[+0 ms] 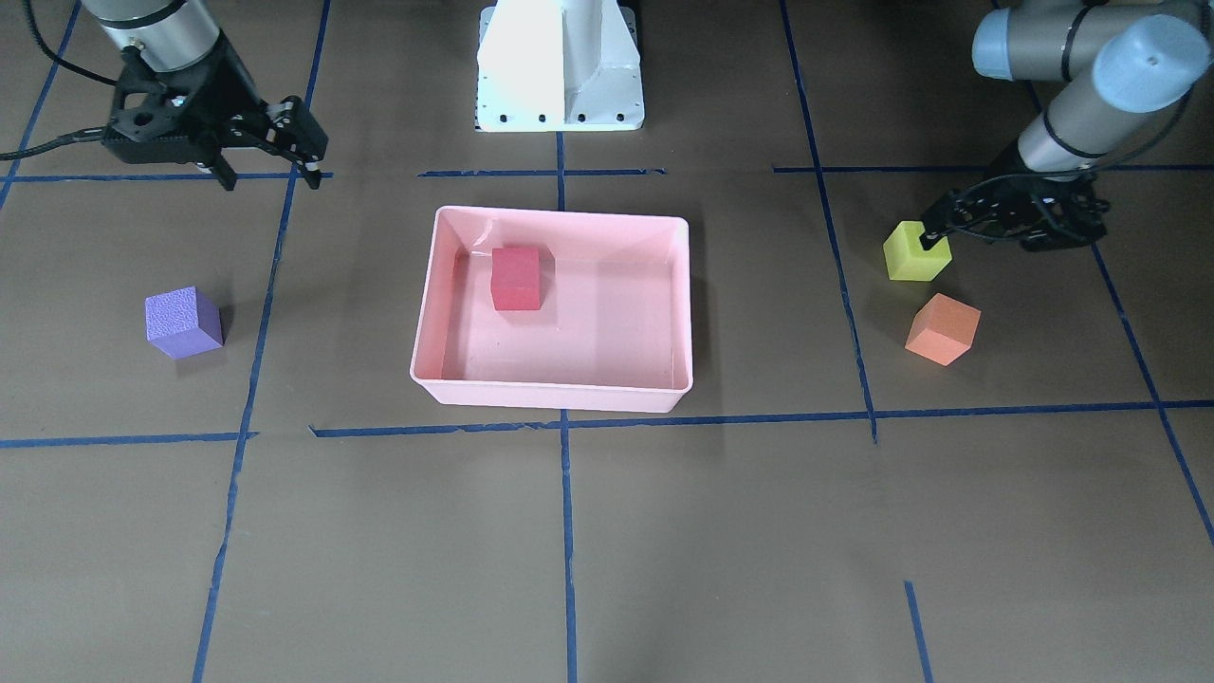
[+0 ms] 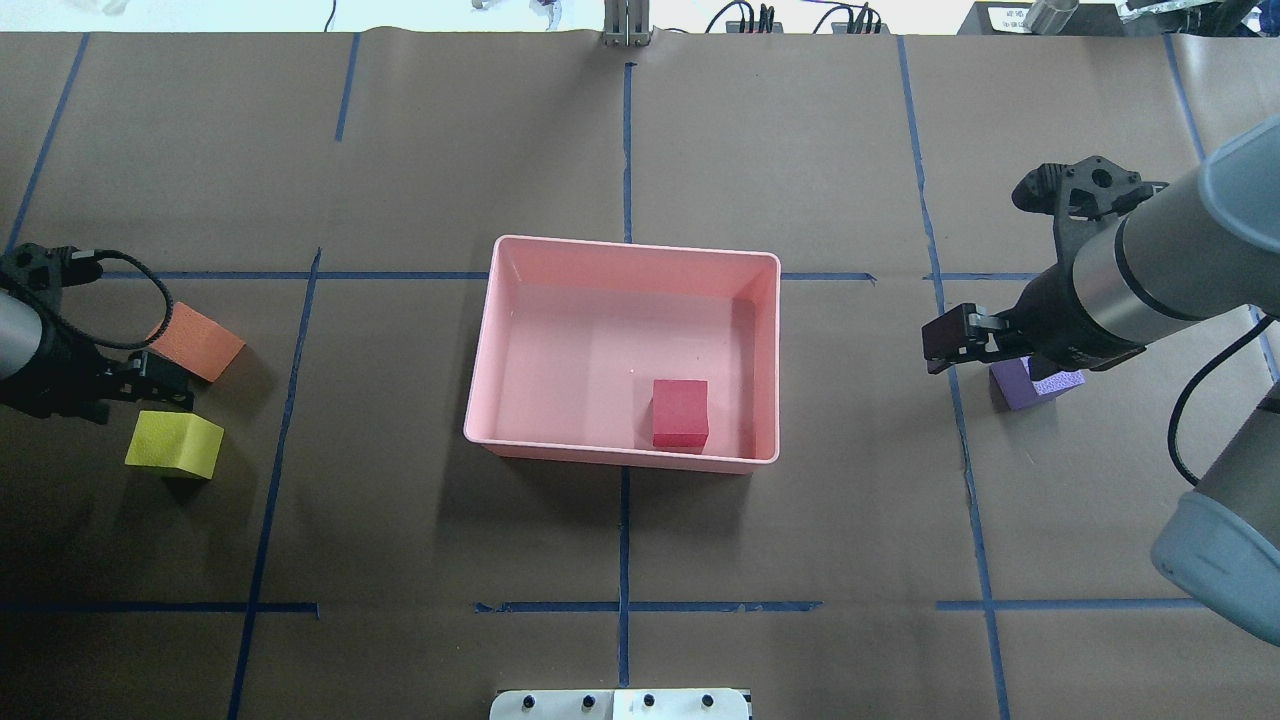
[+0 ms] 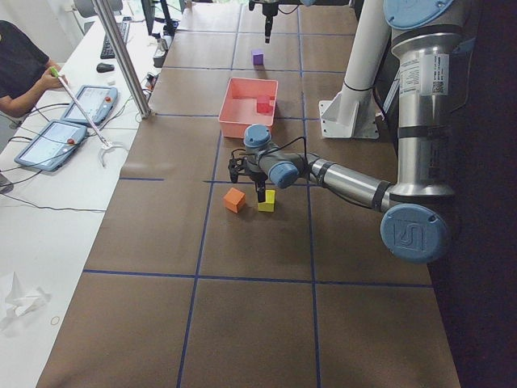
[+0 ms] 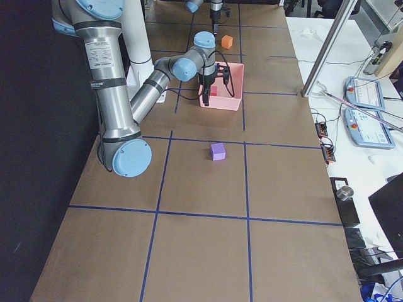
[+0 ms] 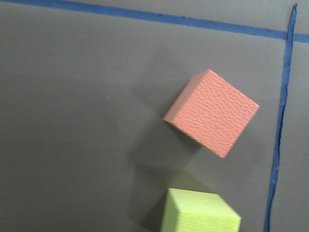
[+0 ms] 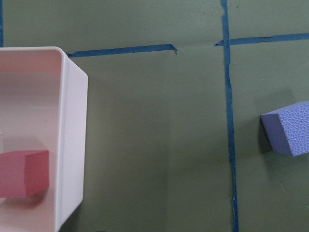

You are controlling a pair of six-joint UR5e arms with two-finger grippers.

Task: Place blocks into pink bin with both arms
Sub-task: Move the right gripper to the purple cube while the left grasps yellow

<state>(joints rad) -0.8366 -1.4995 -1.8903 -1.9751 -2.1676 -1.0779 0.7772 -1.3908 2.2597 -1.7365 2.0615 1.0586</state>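
Observation:
The pink bin (image 1: 550,394) (image 2: 620,455) sits mid-table and holds the red-pink block (image 1: 515,278) (image 2: 680,412), which lies in the part of the bin nearer the robot. My left gripper (image 1: 986,237) (image 2: 120,385) is open and empty, low over the table, with one finger by the yellow-green block (image 1: 915,254) (image 2: 175,443). The orange block (image 1: 941,329) (image 2: 195,342) lies close beside it. My right gripper (image 1: 270,161) (image 2: 965,340) is open and empty, raised. In the overhead view it partly hides the purple block (image 1: 182,323) (image 2: 1030,385).
The white pedestal base (image 1: 560,66) stands behind the bin. Blue tape lines (image 1: 567,531) grid the brown table. In the exterior left view an operator (image 3: 16,73) sits at a side bench with tablets (image 3: 56,141).

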